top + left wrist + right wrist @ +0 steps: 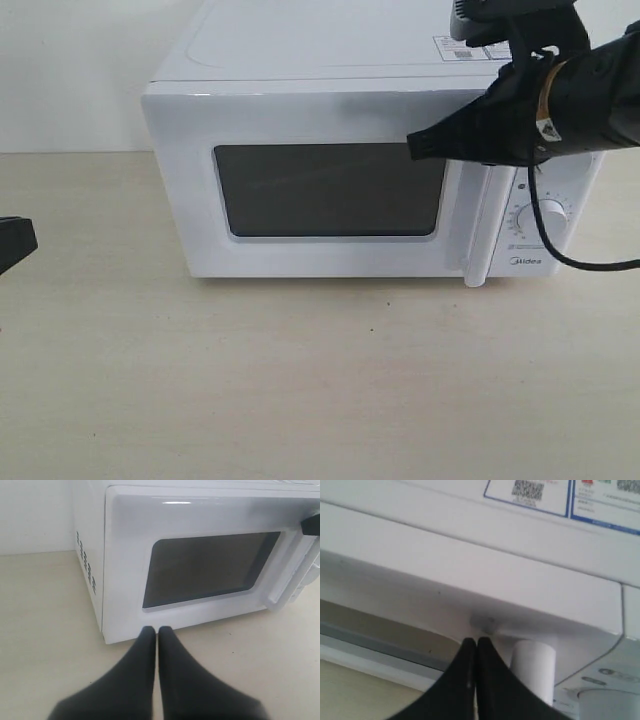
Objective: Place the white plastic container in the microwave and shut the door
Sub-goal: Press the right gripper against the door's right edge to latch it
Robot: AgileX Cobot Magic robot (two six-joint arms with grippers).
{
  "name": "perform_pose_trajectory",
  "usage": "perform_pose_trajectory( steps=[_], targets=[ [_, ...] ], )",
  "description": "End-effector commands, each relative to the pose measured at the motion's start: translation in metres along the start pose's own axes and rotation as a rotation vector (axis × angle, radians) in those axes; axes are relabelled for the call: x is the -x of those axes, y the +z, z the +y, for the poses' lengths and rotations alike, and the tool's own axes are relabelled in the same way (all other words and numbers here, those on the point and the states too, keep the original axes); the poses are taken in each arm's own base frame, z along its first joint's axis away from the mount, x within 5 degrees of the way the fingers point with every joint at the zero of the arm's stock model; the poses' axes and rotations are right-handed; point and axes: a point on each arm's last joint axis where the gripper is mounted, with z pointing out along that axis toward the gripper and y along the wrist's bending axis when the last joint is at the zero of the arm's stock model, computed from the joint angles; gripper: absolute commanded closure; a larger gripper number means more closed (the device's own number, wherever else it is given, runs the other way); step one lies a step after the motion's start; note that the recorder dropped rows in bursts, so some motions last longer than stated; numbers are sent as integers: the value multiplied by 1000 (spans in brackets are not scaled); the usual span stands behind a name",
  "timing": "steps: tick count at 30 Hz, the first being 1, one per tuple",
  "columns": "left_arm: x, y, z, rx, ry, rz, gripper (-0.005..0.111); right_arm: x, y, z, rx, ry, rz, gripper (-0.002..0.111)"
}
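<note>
Exterior view shows me the microwave [300, 110] sitting on the pale worktop [300, 380], with its door [200, 180] shut flat against the front. The window [330, 190] in the door is dark, so I cannot see inside, and I cannot tell where the white box is. The long white handle [478, 235] stands up and down on the right side of the door, and a round dial [548, 212] sits just beside it. My right gripper [415, 146] reaches in from the right, with its tip in front of the top right corner of the window, near the top of the handle. In the right wrist view its jaws are pressed together with nothing between them, and I cannot tell if the tip touches the door. A black cable [560, 255] hangs down from that arm in front of the dial. Some stickers [465, 48] lie on top of the microwave. My left gripper [15, 242] is at the left edge, well apart from the microwave. In the left wrist view its jaws are together too, holding nothing, and they point at the bottom left corner of the door.
</note>
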Motion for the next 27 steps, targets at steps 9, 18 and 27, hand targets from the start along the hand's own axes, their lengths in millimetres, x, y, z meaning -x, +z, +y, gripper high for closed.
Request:
perform_pose_trajectory(
  steps=[9, 18, 27],
  targets=[
    [0, 1, 1, 12, 5, -7, 102, -17, -102, 19, 154, -75, -172, 109],
    [0, 1, 1, 12, 5, -7, 102, -15, -145, 2, 169, -21, -289, 109],
    [0, 1, 1, 12, 5, -7, 102, -14, -157, -3, 176, -5, -331, 109]
  ],
)
